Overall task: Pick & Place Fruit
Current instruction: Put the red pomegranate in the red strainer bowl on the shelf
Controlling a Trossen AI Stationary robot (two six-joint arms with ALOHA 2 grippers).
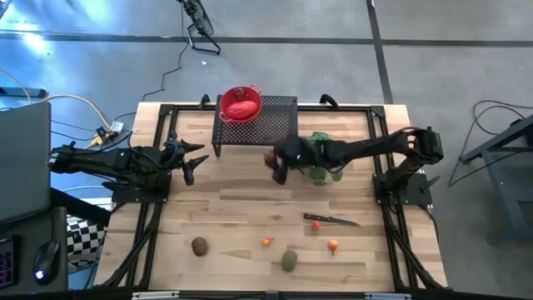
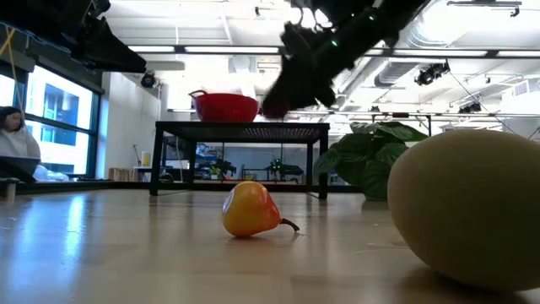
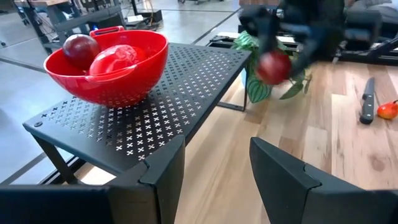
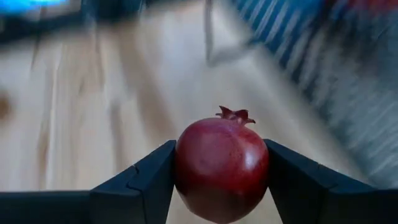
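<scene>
Presently the right gripper, centre frame in the high view, clamps a dark-red pomegranate across its middle; it appears rigid, smooth, light, likely slip-prone; left gripper empty, part-open.

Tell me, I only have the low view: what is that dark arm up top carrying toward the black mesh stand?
Observer: The right gripper is shut on a dark-red round pomegranate, crown upward.
Operator: Anything in the red plastic colander?
Observer: Yes, the red colander already holds a red oblong fruit and another dark-red round fruit.
Operator: What's left on the wooden table?
Observer: A brown oval fruit, an olive-green oval fruit and two tiny orange fruits, beside a black-handled knife.
</scene>
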